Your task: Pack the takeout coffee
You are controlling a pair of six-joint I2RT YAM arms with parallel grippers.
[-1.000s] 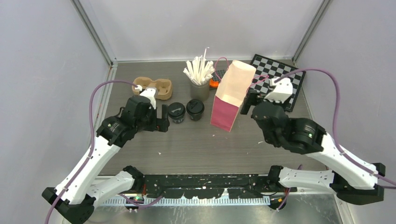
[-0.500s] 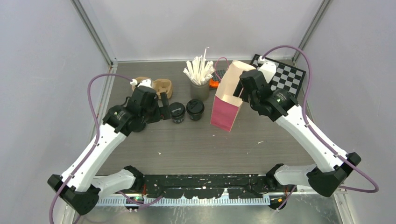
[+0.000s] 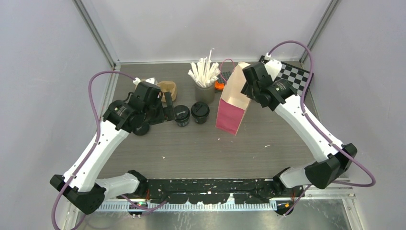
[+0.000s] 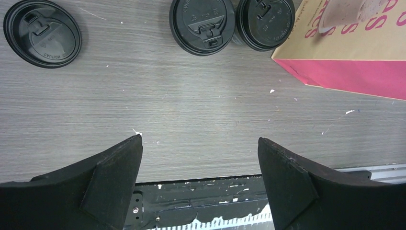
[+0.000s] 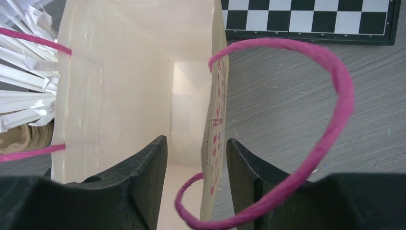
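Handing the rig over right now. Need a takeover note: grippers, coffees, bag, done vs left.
Left gripper: open, empty, just left of the cups.
Right gripper: open, one finger inside the paper bag, one outside, astride its wall at the rim, not clamped.
Left coffee cup and right coffee cup: lidded, side by side on the table, left of the bag.
A third black lid shows further left; what is under it I cannot tell.
Done: bag stands open, nothing in it.
Left: both cups into the bag.
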